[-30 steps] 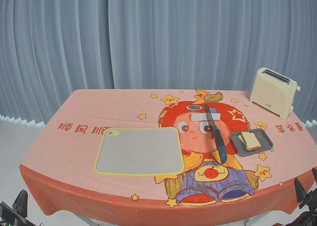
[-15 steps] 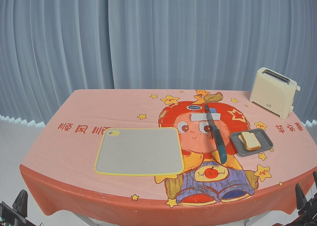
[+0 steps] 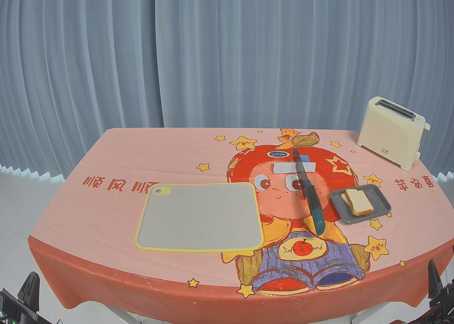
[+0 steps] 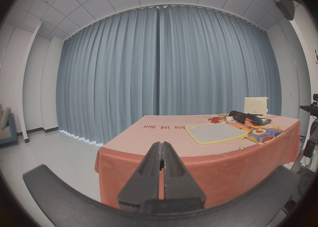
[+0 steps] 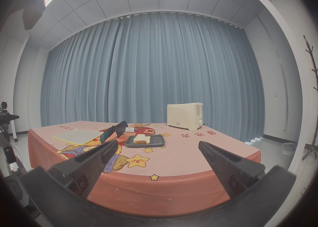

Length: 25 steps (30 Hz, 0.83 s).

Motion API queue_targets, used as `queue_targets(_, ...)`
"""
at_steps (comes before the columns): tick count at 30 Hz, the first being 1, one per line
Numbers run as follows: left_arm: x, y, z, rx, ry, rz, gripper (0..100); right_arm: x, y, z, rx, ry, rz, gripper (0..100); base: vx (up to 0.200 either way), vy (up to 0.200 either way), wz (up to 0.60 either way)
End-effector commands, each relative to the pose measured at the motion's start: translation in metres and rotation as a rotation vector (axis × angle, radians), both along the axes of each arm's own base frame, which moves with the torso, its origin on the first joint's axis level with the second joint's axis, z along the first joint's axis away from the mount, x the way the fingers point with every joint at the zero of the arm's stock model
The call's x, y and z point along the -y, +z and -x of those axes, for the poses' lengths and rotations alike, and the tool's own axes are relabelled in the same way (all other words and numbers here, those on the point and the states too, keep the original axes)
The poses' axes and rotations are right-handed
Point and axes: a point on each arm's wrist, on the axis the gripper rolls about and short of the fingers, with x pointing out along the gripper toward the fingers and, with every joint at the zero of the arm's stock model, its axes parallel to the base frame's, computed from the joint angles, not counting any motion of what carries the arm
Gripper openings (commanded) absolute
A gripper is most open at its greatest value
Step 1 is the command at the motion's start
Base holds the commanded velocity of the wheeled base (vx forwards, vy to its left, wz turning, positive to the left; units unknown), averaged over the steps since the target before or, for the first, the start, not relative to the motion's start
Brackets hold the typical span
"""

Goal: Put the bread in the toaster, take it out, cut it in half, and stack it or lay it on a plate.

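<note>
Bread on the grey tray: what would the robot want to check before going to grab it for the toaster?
1. Pale bread slice lies free on the dark grey rectangular tray: ok.
2. Right arm's fingers open: ok.
3. Those fingers close to the bread: not ok, they sit off the near edge of the pink-clothed table.
4. Cream toaster upright, nothing sticking out of its slot: ok.
5. Teal-handled knife lies apart from the tray: ok.
6. Left arm's fingers shut, away from the tray: ok.

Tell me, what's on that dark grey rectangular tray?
Pale sliced bread lies flat on the dark grey rectangular tray, possibly as two stacked slices. The tray floor under it is covered.
</note>
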Motion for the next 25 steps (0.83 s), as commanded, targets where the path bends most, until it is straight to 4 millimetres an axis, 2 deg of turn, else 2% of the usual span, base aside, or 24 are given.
queue_targets(1,0.0000,-0.0049,-0.0012,-0.017,-0.001,0.000,0,0.0000,-0.0052,0.0001,0.002,0.004,-0.004,100,0.000,0.000,0.00)
queue_targets(25,0.0000,-0.0049,-0.0013,-0.019,0.000,0.000,0,0.0000,-0.0052,0.0001,0.002,0.004,-0.029,100,0.000,0.000,0.00)
